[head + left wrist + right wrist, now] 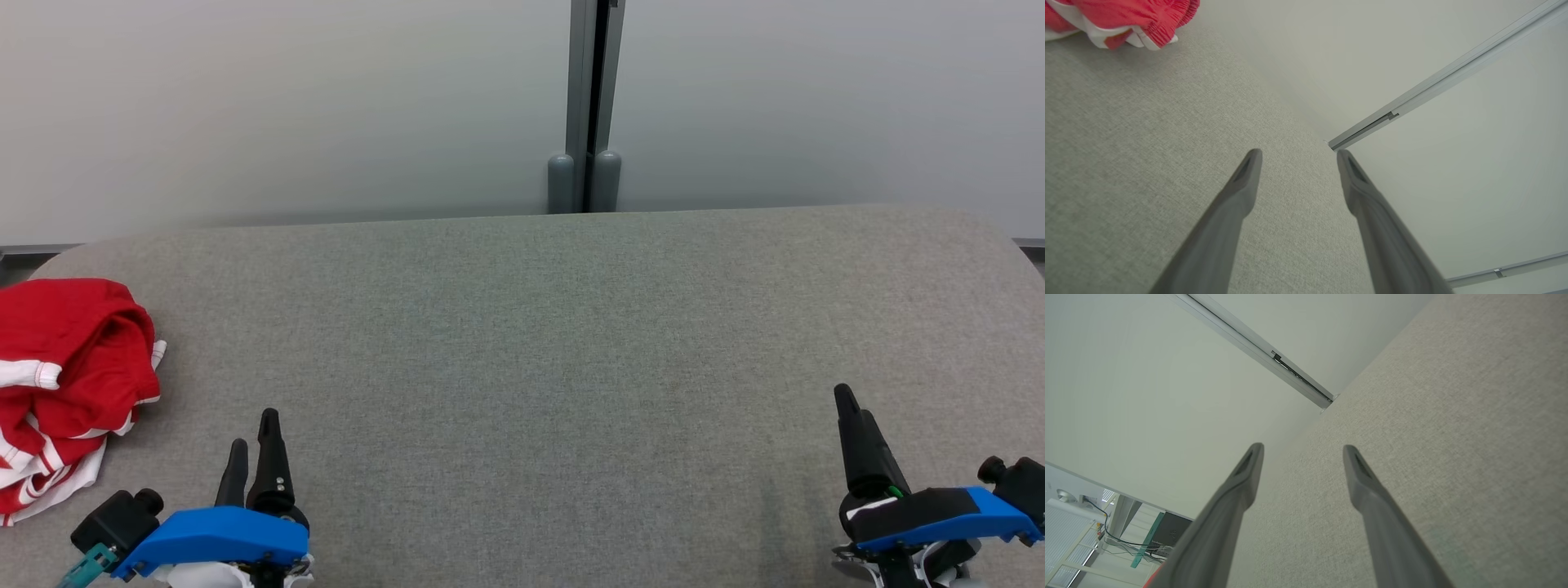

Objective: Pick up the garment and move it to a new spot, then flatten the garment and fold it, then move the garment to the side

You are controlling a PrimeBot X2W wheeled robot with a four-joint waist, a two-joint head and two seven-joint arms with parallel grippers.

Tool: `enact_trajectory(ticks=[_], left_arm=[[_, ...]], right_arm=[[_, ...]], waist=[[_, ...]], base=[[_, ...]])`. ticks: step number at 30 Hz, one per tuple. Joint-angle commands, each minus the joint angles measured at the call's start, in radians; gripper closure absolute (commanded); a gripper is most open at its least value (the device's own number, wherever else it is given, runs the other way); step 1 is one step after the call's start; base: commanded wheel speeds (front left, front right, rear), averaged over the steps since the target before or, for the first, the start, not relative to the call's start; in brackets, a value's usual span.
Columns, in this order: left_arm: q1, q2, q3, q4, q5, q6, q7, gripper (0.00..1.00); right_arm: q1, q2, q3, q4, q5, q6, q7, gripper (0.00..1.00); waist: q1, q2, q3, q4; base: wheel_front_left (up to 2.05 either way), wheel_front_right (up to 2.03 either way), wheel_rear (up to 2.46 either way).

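Jaws wide, empty: left end effector (1296, 153), right end effector (1302, 448).

Even, soft, bright light; faint shadows; sharp head view; wrist views bend straight lines at edges.

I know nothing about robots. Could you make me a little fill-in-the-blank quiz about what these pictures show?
1. The crumpled garment is ____ with white trim.
2. It lies on the grey surface, toward the robot's ____ side.
3. The left tool and the right tool both stand ____, holding nothing.

Missing words: red; left; open.
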Motion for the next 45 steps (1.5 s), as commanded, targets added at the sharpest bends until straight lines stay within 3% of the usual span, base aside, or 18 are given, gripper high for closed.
enact_trajectory(ticks=[1,29,45], left_arm=[[-0.029,0.007,-0.002,-0.008,0.038,0.003,-0.012,0.00],[-0.018,0.011,-0.089,0.026,0.448,0.046,-0.101,0.00],[0.000,0.024,-0.139,0.043,0.613,0.082,-0.139,0.00]], right_arm=[[-0.015,-0.010,0.002,-0.006,-0.036,0.003,-0.009,0.00],[0.004,-0.009,0.000,0.035,-0.428,0.004,-0.099,0.00],[0.018,0.005,-0.022,0.067,-0.611,0.004,-0.137,0.00]], waist=[[0.0000,-0.0001,0.000,0.000],[0.0000,-0.0001,0.003,0.005],[0.0000,-0.0001,0.002,0.012]], base=[[0.00,0.00,0.00],[0.00,0.00,0.00],[0.00,0.00,0.00]])
